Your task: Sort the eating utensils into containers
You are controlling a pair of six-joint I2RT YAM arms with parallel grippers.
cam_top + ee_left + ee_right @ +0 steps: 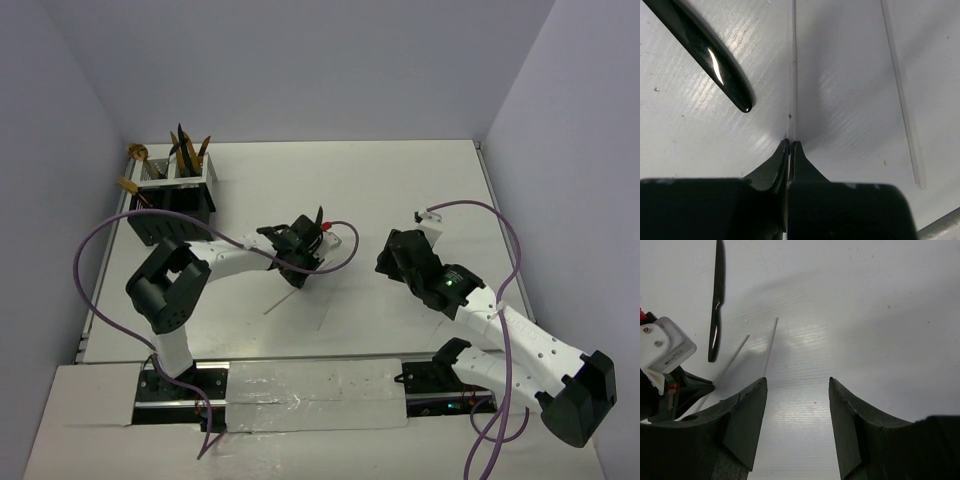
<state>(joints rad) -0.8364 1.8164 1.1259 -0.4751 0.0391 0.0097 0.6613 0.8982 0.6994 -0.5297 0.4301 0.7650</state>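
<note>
A robotics lab test cell: 2 white arms (225, 255) bolted to a metal rail (310, 385) at the edge of a white surface (400, 190), 3 plain pale walls (300, 60) boxing it in, purple cables (88, 255) trailing loose.

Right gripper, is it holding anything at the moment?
No, the right gripper stands open, gripping nothing.

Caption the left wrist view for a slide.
Left gripper closed on a thin white stick on the table; a dark utensil lies beside it, untouched.
</note>
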